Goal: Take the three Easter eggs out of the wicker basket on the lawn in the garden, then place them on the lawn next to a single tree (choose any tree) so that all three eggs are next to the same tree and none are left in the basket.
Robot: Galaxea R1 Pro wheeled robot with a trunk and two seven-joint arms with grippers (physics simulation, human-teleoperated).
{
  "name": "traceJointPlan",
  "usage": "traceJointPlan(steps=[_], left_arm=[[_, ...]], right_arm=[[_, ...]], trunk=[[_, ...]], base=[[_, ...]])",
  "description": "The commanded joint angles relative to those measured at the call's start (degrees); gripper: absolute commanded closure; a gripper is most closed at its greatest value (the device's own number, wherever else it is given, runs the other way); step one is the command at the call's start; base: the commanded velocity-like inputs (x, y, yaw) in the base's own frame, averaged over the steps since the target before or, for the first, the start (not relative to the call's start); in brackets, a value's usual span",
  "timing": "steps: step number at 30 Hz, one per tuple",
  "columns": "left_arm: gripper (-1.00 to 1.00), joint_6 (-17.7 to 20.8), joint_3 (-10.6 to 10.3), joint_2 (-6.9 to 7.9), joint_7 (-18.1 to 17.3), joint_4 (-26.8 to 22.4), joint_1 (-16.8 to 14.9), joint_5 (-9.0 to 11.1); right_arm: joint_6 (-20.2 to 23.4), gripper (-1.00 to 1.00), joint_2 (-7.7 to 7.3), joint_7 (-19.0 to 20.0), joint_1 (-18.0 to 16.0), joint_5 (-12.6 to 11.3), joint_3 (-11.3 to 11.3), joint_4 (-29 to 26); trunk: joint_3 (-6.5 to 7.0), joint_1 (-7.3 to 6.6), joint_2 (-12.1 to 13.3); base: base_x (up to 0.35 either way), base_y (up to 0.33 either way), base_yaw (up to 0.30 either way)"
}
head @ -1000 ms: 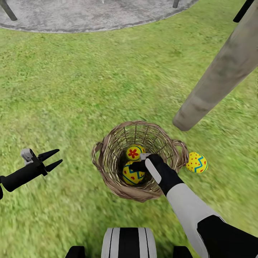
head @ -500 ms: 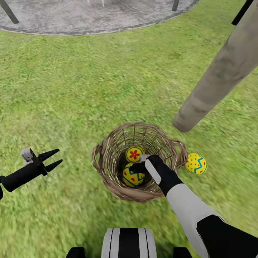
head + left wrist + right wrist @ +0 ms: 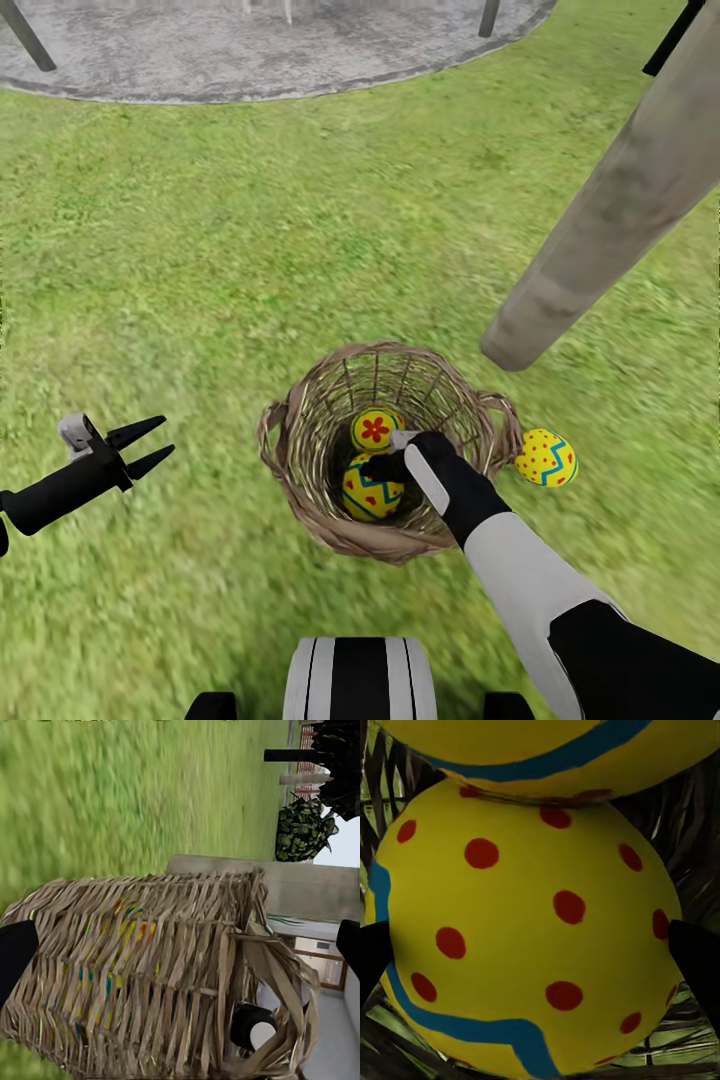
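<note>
The wicker basket [image 3: 300,500] stands on the lawn [image 3: 200,250] and holds two yellow Easter eggs, one with a red flower [image 3: 375,428] and one with blue zigzags [image 3: 368,492]. A third egg [image 3: 546,458] lies on the grass just right of the basket, near the foot of the pale tree trunk [image 3: 610,210]. My right gripper [image 3: 385,462] reaches down inside the basket. In the right wrist view its black fingers [image 3: 697,960] stand wide on either side of a red-dotted egg [image 3: 525,930]. My left gripper [image 3: 152,446] hangs open over the grass left of the basket [image 3: 150,967].
A grey paved patch [image 3: 250,45] with thin dark legs on it lies beyond the lawn at the back. The leaning trunk fills the right side. A dark bush [image 3: 304,825] and a wooden fence show far off in the left wrist view.
The head view has shifted very slightly. Both arms, the basket and the eggs stay where they were.
</note>
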Motion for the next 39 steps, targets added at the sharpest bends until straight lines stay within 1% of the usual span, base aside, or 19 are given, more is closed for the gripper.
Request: traceJointPlan(steps=[1, 3, 25, 27, 32, 34, 39], left_arm=[[-1.0, 0.25, 0.06, -0.04, -0.3, 0.03, -0.03, -0.3], [-1.0, 0.25, 0.06, -0.08, -0.29, 0.03, -0.03, -0.3], [-1.0, 0.25, 0.14, -0.12, -0.33, 0.28, -0.03, -0.19], [-1.0, 0.23, 0.09, -0.14, -0.31, 0.09, -0.03, -0.28], [-1.0, 0.25, 0.11, -0.1, -0.37, -0.04, -0.03, -0.22], [-1.0, 0.25, 0.07, -0.1, -0.37, -0.33, -0.03, -0.22], [-1.0, 0.25, 0.06, -0.13, -0.37, -0.41, -0.03, -0.22]], right_arm=[[0.15, 1.0, -0.03, -0.55, -0.03, -0.45, 0.16, -0.07], [0.15, 1.0, -0.04, -0.55, -0.03, -0.45, 0.16, -0.07], [0.15, 1.0, 0.05, -0.55, -0.03, -0.59, 0.16, -0.07], [0.15, 1.0, 0.02, -0.55, -0.03, -0.62, 0.16, -0.07], [0.15, 1.0, 0.01, -0.55, -0.03, -0.62, 0.16, -0.07], [0.19, 1.0, 0.03, -0.55, -0.03, -0.62, 0.16, -0.07], [0.24, 1.0, 0.04, -0.55, -0.03, -0.7, 0.16, -0.07]], trunk=[[0.2, -0.03, 0.0], [0.64, -0.08, 0.03], [0.64, -0.08, 0.03], [1.08, -0.13, 0.06], [1.08, -0.13, 0.06], [1.53, -0.19, 0.08], [1.53, -0.19, 0.08]], base=[[0.0, 0.0, 0.0], [0.0, 0.0, 0.0], [0.0, 0.0, 0.0], [0.0, 0.0, 0.0], [0.0, 0.0, 0.0], [0.0, 0.0, 0.0], [0.0, 0.0, 0.0]])
